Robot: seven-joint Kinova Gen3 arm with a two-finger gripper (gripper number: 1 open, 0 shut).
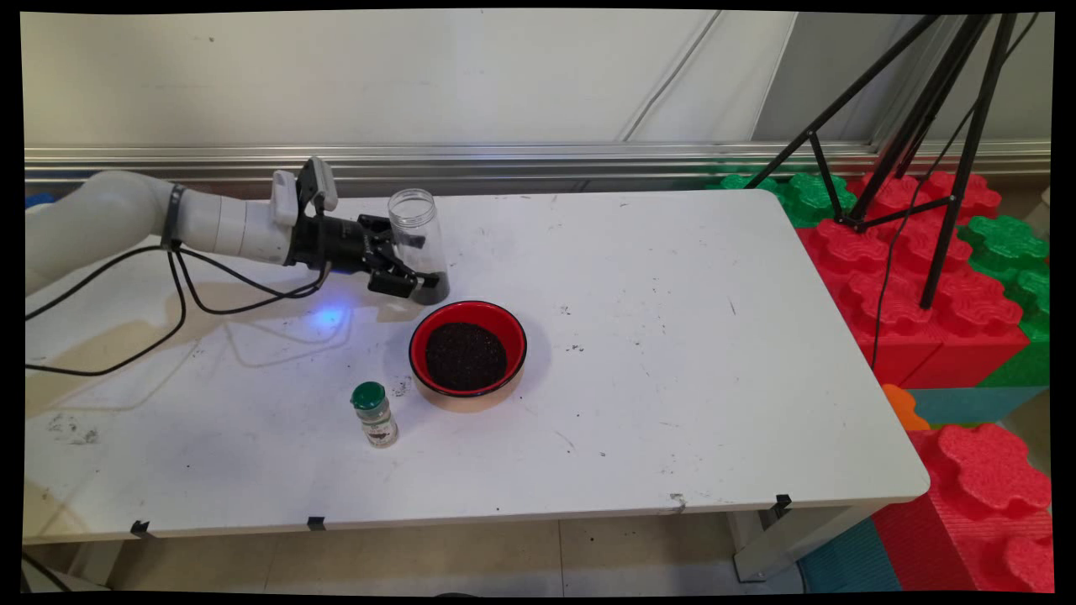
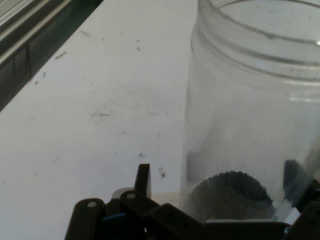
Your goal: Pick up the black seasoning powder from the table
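Tool: my tool [image 1: 409, 270] reaches in from 9 o'clock, low over the table [image 1: 672, 336], its fingers open around the base of the clear jar [image 1: 418, 244].
Jar: it stands upright and lidless, with a small heap of dark grains at its bottom; in the hand view the jar [image 2: 255, 125] fills the right side, my fingers [image 2: 143, 179] on either side of it.
Bowl: a red bowl [image 1: 467, 353] of dark grains sits just at 5 o'clock from the jar.
Shaker: a green-capped spice bottle [image 1: 374, 413] stands at 8 o'clock from the bowl, near it.
Beyond table: a black tripod [image 1: 908, 143] over red and green foam blocks [image 1: 925, 277] at 3 o'clock.
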